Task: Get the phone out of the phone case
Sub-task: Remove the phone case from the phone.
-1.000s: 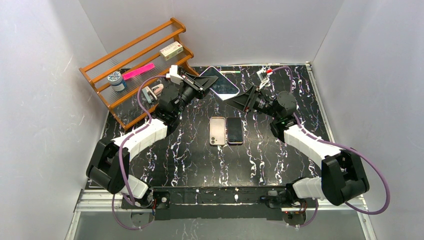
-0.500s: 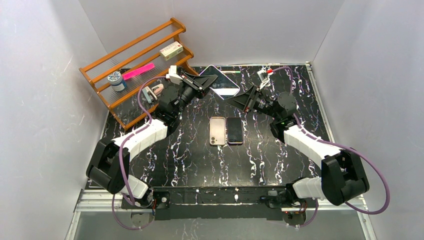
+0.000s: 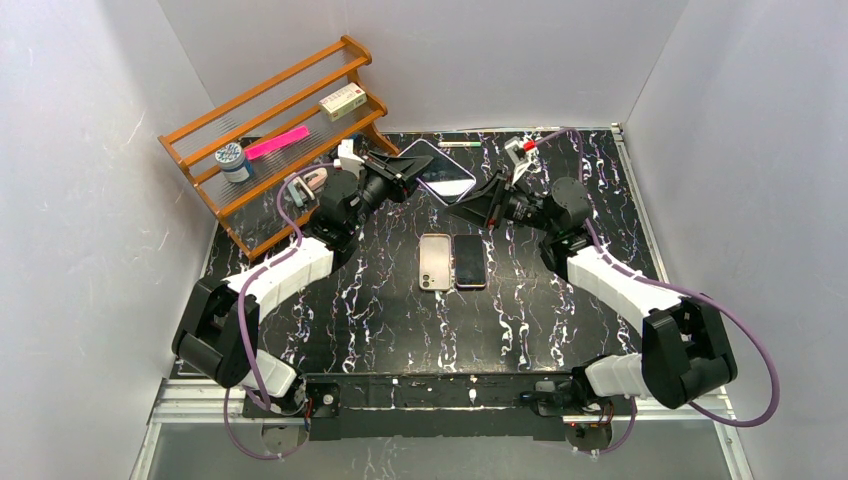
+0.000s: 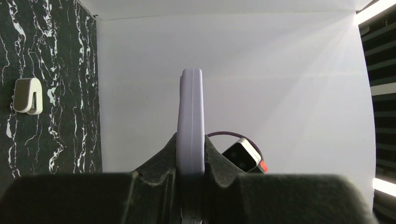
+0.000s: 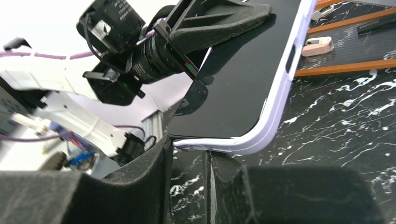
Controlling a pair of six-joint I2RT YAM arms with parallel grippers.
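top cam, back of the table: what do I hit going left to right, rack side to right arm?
blue jar → pink strip → box → left pincer → cased phone → right pincer

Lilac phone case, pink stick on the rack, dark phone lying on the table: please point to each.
lilac phone case [image 4: 190, 121], left wrist view, on its narrow side edge.
pink stick [image 3: 277, 143], top external view, on its middle.
dark phone [image 3: 469, 262], top external view, on the middle of its screen.
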